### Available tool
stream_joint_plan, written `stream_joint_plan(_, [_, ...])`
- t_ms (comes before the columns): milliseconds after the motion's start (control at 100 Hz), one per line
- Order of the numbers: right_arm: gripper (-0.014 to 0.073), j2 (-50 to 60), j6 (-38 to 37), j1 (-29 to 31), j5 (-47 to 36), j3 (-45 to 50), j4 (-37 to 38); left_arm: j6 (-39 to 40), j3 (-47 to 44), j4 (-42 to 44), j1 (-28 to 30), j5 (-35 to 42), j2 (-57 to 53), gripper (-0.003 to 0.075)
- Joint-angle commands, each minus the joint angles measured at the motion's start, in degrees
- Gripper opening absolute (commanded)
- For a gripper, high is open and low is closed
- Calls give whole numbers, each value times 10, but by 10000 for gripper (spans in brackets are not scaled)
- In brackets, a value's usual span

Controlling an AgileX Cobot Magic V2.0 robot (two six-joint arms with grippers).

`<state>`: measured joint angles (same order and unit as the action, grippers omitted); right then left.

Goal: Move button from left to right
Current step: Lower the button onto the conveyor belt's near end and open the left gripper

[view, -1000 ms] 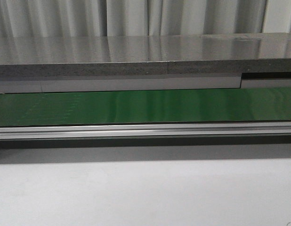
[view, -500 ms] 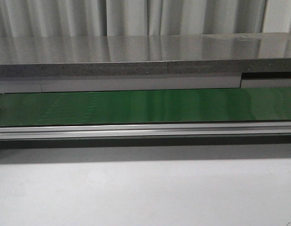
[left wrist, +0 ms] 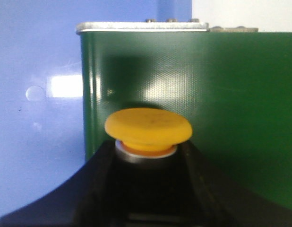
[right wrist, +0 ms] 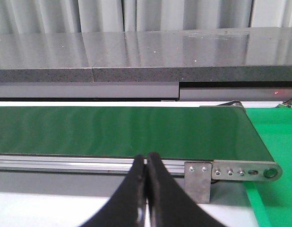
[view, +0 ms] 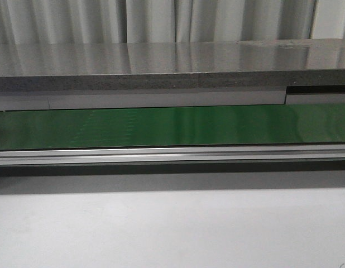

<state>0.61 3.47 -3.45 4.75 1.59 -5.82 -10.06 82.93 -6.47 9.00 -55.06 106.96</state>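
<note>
Over the green belt [left wrist: 231, 118], the left tool [left wrist: 146, 189] pinches the button [left wrist: 148, 127]; the right tool [right wrist: 147, 189] is pressed together.

The button [left wrist: 148, 130] shows only in the left wrist view. Its cap is round, broad and shallow like a mushroom head, yellow-orange, with a matte, faintly speckled top. Under the cap a darker orange neck sits in a silvery collar ring. The body below the ring is hidden in dark shadow between the black fingers [left wrist: 96, 189] of the left gripper [left wrist: 148, 187], which stand against it on both sides; its details cannot be made out. The button is tipped on its side, cap pointing away from the gripper. It sits over the green belt [left wrist: 231, 109], close to the belt's end edge. In the front view the button does not appear.
</note>
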Motion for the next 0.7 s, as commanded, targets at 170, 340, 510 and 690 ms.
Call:
stream_joint_plan(170, [-66,10,0,1,-47,-10,4,3,18,-11,-3,-3,-27,466])
stream_joint_plan(340, [-66,10,0,1,-47,-10,4,3,18,-11,-3,-11,-27,650])
stream_joint_plan(510, [-66,10,0,1,-47,-10,4,3,18,-30,-3,-9,-35,652])
stream_joint_plan(690, [-66,10,0,1,-47,-10,4,-37,18,-85,-3,-1,-64,652])
